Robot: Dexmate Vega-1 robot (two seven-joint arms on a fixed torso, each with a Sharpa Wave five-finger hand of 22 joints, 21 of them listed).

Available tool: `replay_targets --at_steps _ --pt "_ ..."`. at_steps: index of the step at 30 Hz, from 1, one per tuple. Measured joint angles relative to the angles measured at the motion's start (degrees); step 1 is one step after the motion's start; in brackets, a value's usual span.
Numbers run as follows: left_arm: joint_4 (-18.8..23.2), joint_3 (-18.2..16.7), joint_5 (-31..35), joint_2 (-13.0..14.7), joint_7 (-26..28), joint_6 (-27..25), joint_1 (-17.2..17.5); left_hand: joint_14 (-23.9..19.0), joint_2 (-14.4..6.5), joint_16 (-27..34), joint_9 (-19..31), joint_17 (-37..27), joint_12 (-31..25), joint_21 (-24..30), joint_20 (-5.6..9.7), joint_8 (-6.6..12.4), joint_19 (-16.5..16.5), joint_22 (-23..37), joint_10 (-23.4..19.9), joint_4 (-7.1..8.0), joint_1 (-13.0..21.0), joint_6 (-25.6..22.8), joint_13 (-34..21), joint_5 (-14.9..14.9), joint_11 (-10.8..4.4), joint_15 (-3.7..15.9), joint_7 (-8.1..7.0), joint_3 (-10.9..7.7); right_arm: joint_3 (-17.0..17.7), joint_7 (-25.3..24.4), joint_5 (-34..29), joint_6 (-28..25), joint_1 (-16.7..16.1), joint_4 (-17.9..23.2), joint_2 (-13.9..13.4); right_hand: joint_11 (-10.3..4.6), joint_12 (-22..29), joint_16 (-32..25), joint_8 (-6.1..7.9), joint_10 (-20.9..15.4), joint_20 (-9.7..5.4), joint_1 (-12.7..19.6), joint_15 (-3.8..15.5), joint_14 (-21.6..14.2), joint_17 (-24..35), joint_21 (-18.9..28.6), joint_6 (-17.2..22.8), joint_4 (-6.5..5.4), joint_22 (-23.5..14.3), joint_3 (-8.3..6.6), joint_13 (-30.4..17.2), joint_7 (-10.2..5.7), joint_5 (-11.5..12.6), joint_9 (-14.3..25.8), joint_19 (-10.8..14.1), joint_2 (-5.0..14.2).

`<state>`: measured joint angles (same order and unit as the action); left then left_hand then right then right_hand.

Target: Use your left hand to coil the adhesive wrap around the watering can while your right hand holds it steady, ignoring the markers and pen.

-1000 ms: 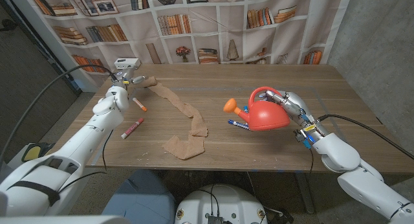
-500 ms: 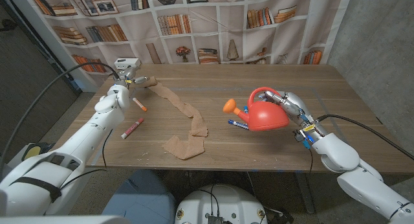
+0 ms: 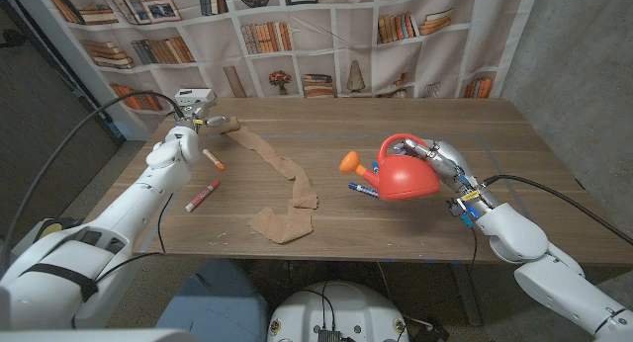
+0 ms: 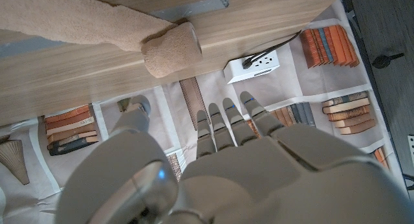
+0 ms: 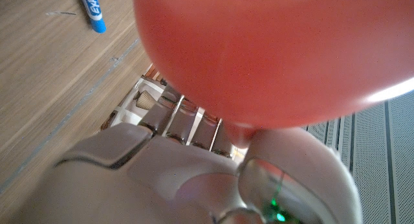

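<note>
- The right hand (image 3: 445, 162) is gripping the red can (image 3: 406, 174) at the surface's (image 3: 396, 233) 3 o'clock side, orange spout pointing toward 9.
- The left hand (image 3: 203, 117) is hovering empty, fingers (image 4: 223, 123) straight and slightly apart, beside the wrap's (image 3: 287, 189) rolled end (image 4: 171, 50) at 10 o'clock.
- The wrap is trailing toward 6 o'clock.

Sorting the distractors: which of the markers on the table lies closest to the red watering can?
The blue-capped marker, lying right beside the red plastic watering can under its orange spout; the two red markers lie far across the table, near the left arm.
</note>
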<state>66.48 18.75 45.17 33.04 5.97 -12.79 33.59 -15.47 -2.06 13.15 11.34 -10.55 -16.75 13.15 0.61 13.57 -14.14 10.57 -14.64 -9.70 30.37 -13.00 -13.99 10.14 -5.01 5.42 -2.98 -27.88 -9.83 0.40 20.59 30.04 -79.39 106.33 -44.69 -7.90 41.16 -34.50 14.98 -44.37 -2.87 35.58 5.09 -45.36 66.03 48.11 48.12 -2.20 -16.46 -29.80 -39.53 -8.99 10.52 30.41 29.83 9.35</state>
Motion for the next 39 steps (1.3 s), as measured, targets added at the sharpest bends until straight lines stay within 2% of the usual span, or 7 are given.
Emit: replay_targets --at_steps 6,10,21,24,26,37,39 --pt "-1.1 0.3 0.1 -0.4 -0.2 -0.2 -0.9 -0.2 0.0 0.0 0.0 0.0 0.0 0.0 -0.24 0.0 -0.2 0.0 -0.3 0.24 0.0 0.0 -0.3 0.0 -0.31 0.21 0.0 0.24 -0.1 -0.4 -0.3 0.0 0.0 0.2 0.1 0.0 0.0 0.0 0.0 0.0 0.15 0.0 0.0 0.0 0.0 0.2 0.0 0.0 0.2 0.0 0.0 0.01 0.0 0.0 -0.1 -0.01" --pt "-1.9 0.6 0.3 -0.8 -0.3 -0.4 -1.5 -0.5 0.0 0.0 0.0 -0.3 -0.2 0.0 -0.31 -0.01 -0.3 0.0 -0.8 0.45 0.0 -0.3 -0.3 0.0 0.2 0.28 -0.32 0.49 -0.2 -0.7 -0.5 0.0 -0.1 0.3 0.1 0.0 0.0 0.0 0.0 0.0 0.22 0.0 0.0 0.0 0.0 0.2 0.0 0.0 0.4 0.0 0.0 0.01 0.0 0.0 -0.2 -0.01" --pt "-3.6 1.6 1.1 -1.4 -0.7 -0.6 -3.1 -1.2 0.0 0.3 0.0 -0.5 -0.2 0.0 0.01 -0.01 -0.6 0.0 -1.4 0.88 0.0 -1.0 -0.5 0.0 -0.41 0.63 -0.41 1.21 -0.4 -1.3 -0.9 0.3 -0.3 0.4 0.1 -0.01 -0.2 0.1 0.0 0.0 0.22 0.0 -0.01 0.0 0.1 0.4 0.0 0.0 0.8 0.0 -0.2 0.02 0.0 0.1 -0.2 -0.01" --pt "-3.9 2.0 1.5 -1.5 -1.0 -0.8 -3.5 -1.6 0.0 0.7 0.0 -0.8 -0.4 0.0 -0.59 -0.01 -0.6 0.0 -2.0 1.4 0.0 -1.0 -0.5 0.0 -0.51 0.41 -0.41 1.74 -0.4 -1.3 -0.9 0.4 -0.4 0.4 0.1 -0.01 -0.2 0.2 0.0 0.0 0.22 -0.1 -0.01 0.0 0.0 0.9 0.0 0.0 0.8 0.0 -0.2 0.03 0.0 0.3 -0.2 -0.07" --pt "-4.1 2.2 1.8 -1.5 -1.1 -0.9 -3.7 -1.7 -0.4 0.7 0.0 -0.8 -0.4 0.0 -0.65 -0.01 -0.6 0.0 -2.3 1.42 -0.4 -1.3 -0.7 0.0 -0.61 0.45 -0.1 1.75 -0.4 -1.3 -0.9 0.4 -0.4 0.4 0.1 -0.01 -0.2 0.2 0.0 0.0 0.13 -0.1 -0.01 0.0 0.0 0.9 0.0 0.16 0.8 0.16 0.0 0.03 0.0 0.3 -0.6 -0.04" --pt "-5.9 4.2 4.1 -1.9 -2.9 -1.7 -6.0 -2.0 -0.8 0.7 0.0 -0.9 -0.7 0.0 -0.3 -0.01 -0.9 0.0 -2.5 1.18 0.1 -1.6 -0.9 0.0 -0.82 0.72 -0.41 1.99 -0.4 -1.3 -0.6 0.5 -0.6 0.4 -0.2 -0.1 -0.2 0.6 -0.01 0.1 0.2 -0.4 0.19 -0.4 0.0 1.2 -0.1 0.4 1.0 -0.08 0.0 0.11 0.0 0.3 -0.6 -0.02" --pt "-6.2 4.8 4.9 -1.9 -3.4 -1.7 -6.4 -2.0 -0.7 0.7 0.0 -0.9 -0.7 0.0 -0.3 -0.01 -0.9 0.0 -2.5 1.18 0.3 -1.6 -1.1 0.0 -0.82 0.72 -0.41 1.98 -0.4 -1.3 -0.5 0.5 -0.7 0.4 -0.3 -0.1 -0.2 0.6 -0.38 0.1 0.2 -0.4 0.2 -0.4 0.0 1.3 -0.1 0.4 1.2 -0.08 0.0 0.12 0.0 0.3 -0.6 -0.02"
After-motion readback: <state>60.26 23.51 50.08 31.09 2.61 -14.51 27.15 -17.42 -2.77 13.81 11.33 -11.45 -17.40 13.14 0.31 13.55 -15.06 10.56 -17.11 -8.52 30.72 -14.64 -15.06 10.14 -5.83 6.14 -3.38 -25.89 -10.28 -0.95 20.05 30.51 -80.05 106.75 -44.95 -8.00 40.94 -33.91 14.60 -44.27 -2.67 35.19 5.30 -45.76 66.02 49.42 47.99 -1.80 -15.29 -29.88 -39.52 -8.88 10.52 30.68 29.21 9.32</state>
